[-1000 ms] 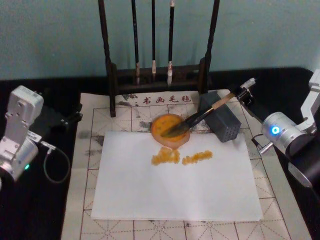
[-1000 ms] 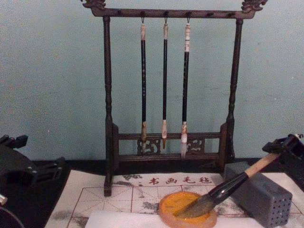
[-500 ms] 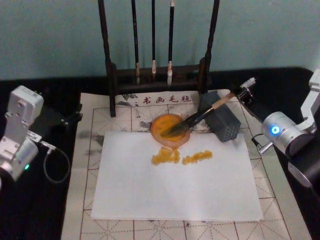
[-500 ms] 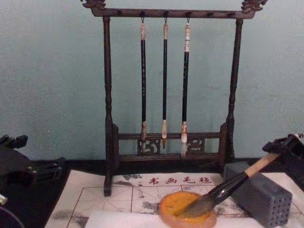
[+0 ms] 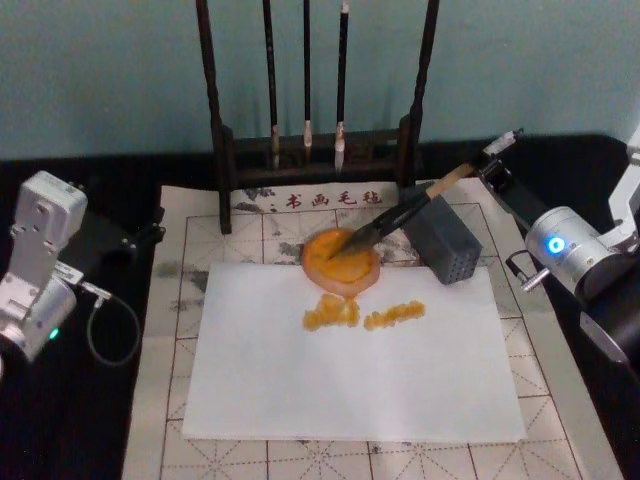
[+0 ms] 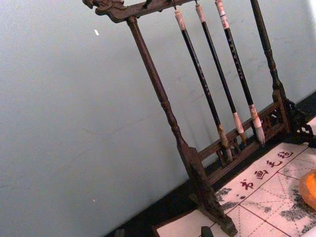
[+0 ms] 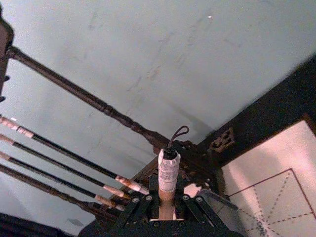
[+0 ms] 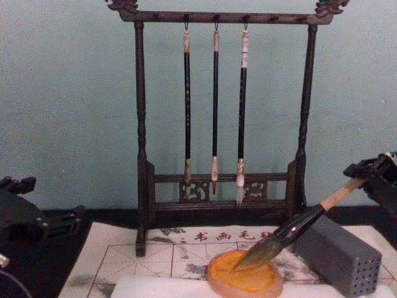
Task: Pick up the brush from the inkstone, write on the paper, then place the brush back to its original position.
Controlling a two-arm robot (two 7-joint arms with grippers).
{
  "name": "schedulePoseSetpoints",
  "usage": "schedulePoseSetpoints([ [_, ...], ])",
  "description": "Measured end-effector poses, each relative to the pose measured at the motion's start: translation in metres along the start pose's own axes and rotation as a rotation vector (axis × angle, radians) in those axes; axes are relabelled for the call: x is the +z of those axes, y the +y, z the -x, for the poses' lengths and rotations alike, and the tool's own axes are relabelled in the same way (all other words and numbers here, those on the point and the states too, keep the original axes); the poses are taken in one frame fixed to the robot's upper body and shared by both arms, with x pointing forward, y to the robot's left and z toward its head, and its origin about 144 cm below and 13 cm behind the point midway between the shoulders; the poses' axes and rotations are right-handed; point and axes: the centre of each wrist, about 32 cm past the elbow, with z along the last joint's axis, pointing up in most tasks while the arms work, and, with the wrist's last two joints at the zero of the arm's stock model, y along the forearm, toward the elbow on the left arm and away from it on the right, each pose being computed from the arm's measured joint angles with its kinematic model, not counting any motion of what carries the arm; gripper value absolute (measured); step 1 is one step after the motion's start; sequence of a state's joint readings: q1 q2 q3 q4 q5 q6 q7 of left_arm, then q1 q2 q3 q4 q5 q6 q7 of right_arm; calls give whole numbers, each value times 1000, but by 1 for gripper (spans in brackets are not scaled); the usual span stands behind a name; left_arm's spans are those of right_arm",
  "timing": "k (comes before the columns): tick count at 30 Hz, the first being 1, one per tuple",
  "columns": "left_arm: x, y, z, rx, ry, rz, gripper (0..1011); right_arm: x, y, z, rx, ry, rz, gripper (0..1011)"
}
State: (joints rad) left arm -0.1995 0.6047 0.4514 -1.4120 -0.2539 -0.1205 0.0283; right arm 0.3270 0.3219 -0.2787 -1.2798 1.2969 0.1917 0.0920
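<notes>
My right gripper (image 7: 168, 206) has its fingers (image 7: 139, 206) clamped on the brush (image 5: 408, 206), high on the tan shaft just under the whitish cap. The looped cord stands free above them. From there the brush slants down toward my left, its black part passing over the far left end of the grey holed block (image 5: 446, 242). I cannot tell whether it clears that end or grazes it.

The tuft points down into the inkstone (image 5: 371, 276), its tip at the orange surface near the middle, inside the rim. The inkstone sits across the far edge of the paper (image 5: 350, 380). Two orange smears (image 5: 362, 314) lie on the sheet just in front of it. The rest of the paper is bare white, open out to its near and side edges, with the gridded mat (image 5: 180, 245) showing all round.

Behind the dish it is tight. The brush rack (image 8: 141, 155) stands close, its right post near my gripper, three thin brushes (image 8: 215, 112) hanging inside.

My left gripper (image 5: 140, 236) is parked off the mat's left edge.
</notes>
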Motion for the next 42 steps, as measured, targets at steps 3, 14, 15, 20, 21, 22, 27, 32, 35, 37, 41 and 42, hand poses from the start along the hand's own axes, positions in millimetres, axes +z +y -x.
schedulePoseSetpoints([
  [3,0,0,0,0,0,0,1001,1,-1,3,16,-18,2,187],
  [14,0,0,0,0,0,0,1001,1,-9,13,92,-216,-28,187],
  [15,0,0,0,0,0,0,1001,-1,-11,14,106,-255,-31,187],
  [20,0,0,0,0,0,0,1001,-5,-17,14,140,-339,-32,187],
  [21,0,0,0,0,0,0,1001,-6,-17,15,145,-346,-33,187],
  [22,0,0,0,0,0,0,1001,-6,-18,15,150,-352,-34,187],
  [27,0,0,0,0,0,0,1001,-9,-20,16,177,-387,-41,187],
  [32,0,0,0,0,0,0,1001,-9,-21,17,197,-411,-49,187],
  [35,0,0,0,0,0,0,1001,-9,-21,17,207,-430,-55,187],
  [37,0,0,0,0,0,0,1001,-9,-22,17,212,-440,-56,187],
  [41,0,0,0,0,0,0,1001,-10,-23,15,212,-449,-57,187],
  [42,0,0,0,0,0,0,1001,-10,-24,15,211,-449,-57,187],
])
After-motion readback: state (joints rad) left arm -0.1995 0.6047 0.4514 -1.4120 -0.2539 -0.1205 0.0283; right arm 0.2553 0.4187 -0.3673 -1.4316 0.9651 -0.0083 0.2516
